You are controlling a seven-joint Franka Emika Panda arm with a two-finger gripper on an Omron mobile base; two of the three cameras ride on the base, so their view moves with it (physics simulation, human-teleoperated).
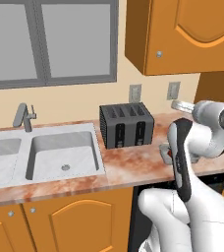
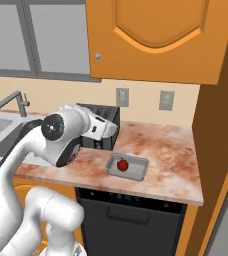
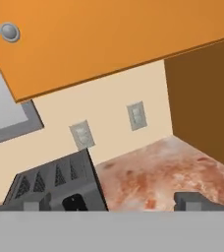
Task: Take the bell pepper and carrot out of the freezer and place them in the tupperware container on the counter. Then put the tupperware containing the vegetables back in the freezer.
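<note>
done: red bell pepper [image 2: 122,164] sits in the tupperware container [image 2: 140,172] on the counter [image 2: 171,150] | left: carrot, then tray into freezer | gripper [image 3: 119,202]: wide open, holding nothing, near toaster [image 1: 126,125]

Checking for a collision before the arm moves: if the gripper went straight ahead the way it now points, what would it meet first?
Probably the cream wall with its outlets, above the counter and just right of the toaster. The gripper, jaws wide open and empty, aims there; depth is unclear, and the toaster's corner sits close to that line.
</note>
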